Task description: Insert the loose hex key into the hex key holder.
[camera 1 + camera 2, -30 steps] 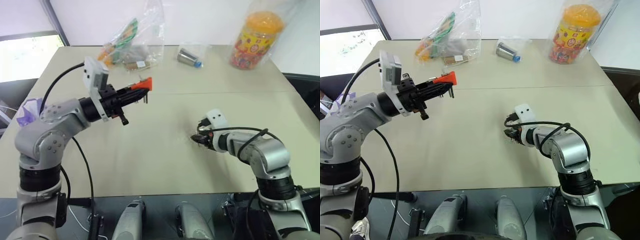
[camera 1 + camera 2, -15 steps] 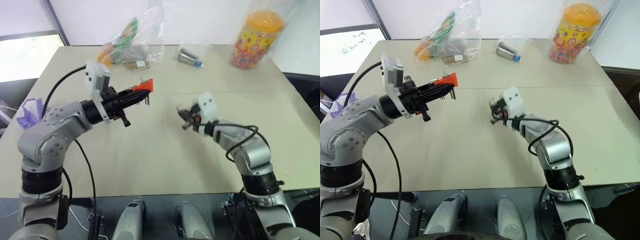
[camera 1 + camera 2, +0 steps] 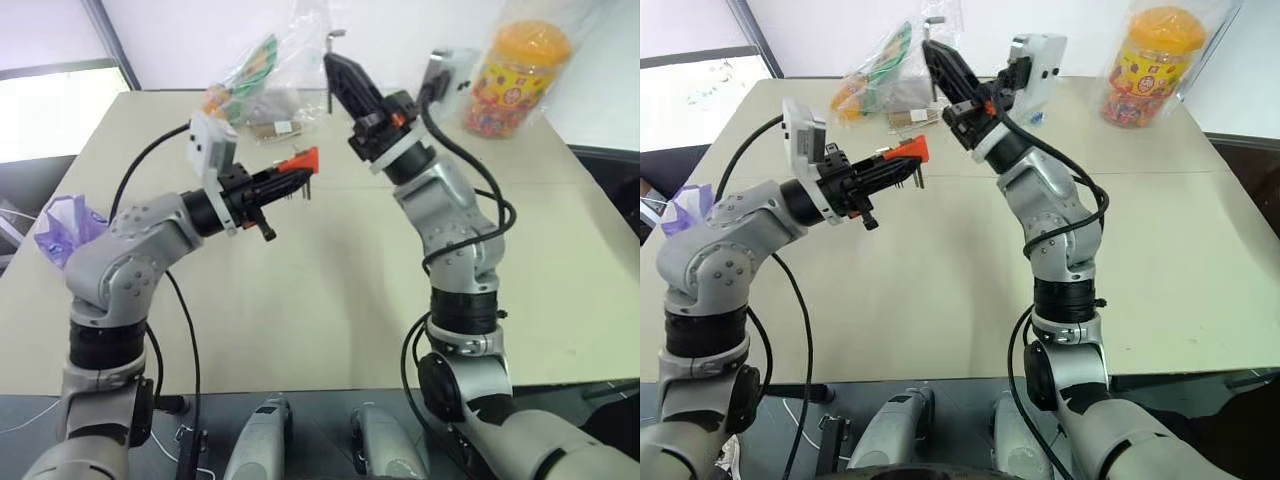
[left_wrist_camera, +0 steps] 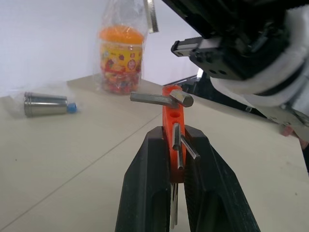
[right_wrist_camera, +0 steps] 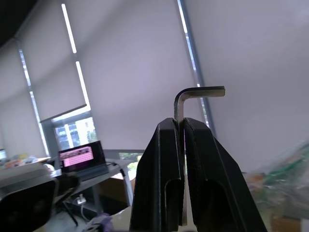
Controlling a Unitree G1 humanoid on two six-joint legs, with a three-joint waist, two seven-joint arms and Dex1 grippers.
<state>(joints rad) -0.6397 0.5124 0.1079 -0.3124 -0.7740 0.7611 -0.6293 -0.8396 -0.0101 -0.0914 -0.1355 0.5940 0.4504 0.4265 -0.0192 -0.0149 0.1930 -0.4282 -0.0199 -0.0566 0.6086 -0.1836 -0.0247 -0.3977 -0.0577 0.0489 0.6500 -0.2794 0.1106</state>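
**Key lifted, holder presented, insertion pending**

Above the tabletop point(image 3: 300, 290), in the left eye view, the left end effector point(image 3: 300, 172) is clenched on the hex key holder point(image 3: 297, 163), held clear of the surface with its keys hanging down toward the table. The right end effector point(image 3: 340, 72) stands higher than the holder and just to its right, tilted upward, pinching the loose hex key point(image 3: 331, 40), whose bent end shows above the fingertips.

Right eye view: same arrangement; key and holder are near but apart. Beyond the holder on the tabletop lie a plastic bag point(image 3: 890, 75) and an orange-lidded jar point(image 3: 1155, 60).

Left wrist view: both fingers point(image 4: 145, 183) are closed on the holder's red block, with several dark keys protruding from it.

Right wrist view: the key's long leg is gripped between the closed fingers point(image 5: 161, 169), its short leg projecting sideways at the top.

Judgement: pick-up is done; the alignment step is in hand. Next, the right wrist must pitch down, bring a free end of the key in line with an empty slot, and close the gap slowly. Risk: the thin key slipping or rotating in the grip.
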